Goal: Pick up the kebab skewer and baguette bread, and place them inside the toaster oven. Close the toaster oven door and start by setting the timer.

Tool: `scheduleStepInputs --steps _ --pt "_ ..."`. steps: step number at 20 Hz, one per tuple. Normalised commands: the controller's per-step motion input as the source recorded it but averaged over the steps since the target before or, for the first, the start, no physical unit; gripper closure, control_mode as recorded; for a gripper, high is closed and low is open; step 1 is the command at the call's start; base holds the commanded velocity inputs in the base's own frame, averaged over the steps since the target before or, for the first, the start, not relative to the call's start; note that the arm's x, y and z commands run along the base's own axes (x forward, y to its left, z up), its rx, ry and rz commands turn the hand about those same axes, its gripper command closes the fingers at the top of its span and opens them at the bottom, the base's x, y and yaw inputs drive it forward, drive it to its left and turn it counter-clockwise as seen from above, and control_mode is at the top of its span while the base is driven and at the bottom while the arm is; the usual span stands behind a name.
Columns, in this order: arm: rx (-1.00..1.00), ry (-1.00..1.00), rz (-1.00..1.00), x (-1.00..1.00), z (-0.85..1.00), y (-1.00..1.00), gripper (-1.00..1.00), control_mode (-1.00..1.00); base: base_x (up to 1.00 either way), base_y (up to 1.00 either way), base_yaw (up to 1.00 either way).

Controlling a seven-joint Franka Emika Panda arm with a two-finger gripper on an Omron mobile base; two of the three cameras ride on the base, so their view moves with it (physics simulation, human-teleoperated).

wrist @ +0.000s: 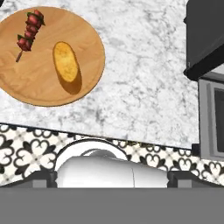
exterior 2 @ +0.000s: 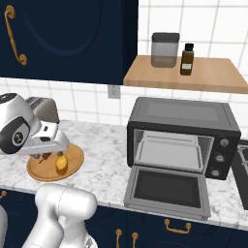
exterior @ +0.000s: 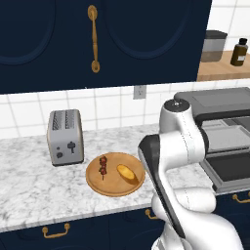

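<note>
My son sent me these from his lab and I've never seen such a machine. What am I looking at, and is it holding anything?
It is a white robot arm in a simulated kitchen. Two pictures come from cameras behind the arm, left and right; the third looks down from its hand. On the marble counter lies a round wooden board bearing a kebab skewer and a baguette bread. Beside it stands a silver toaster. Farther right, the toaster oven has its door folded down. The end effector is open and holds nothing.

Wooden plate (wrist: pixel 87 83), marble counter (wrist: pixel 144 96), brushed-metal toaster (exterior: pixel 65 137).
</note>
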Motion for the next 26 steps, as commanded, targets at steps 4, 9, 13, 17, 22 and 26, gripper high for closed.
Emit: scheduleStepInputs --steps 4,9,13,17,22,26 --pt "0.03 0.05 0.05 0.11 -0.11 0.57 -1.0 -1.0 0.0 0.0 0.0" --pt "0.21 0.0 0.1 0.46 -0.34 0.03 -1.0 -1.0 0.0 0.0 0.0" --pt "0.12 0.0 0.06 0.55 -0.59 0.02 -1.0 -1.0 0.0 0.0 0.0" --pt "0.0 0.0 0.02 0.63 -0.63 0.09 -1.0 -1.0 0.0 0.0 0.0" --pt "-0.01 0.0 0.0 0.63 -0.61 0.27 -1.0 -1.0 0.0 0.0 0.0" --pt "-0.01 0.0 0.0 0.53 -0.56 0.23 -1.0 -1.0 0.0 0.0 0.0"
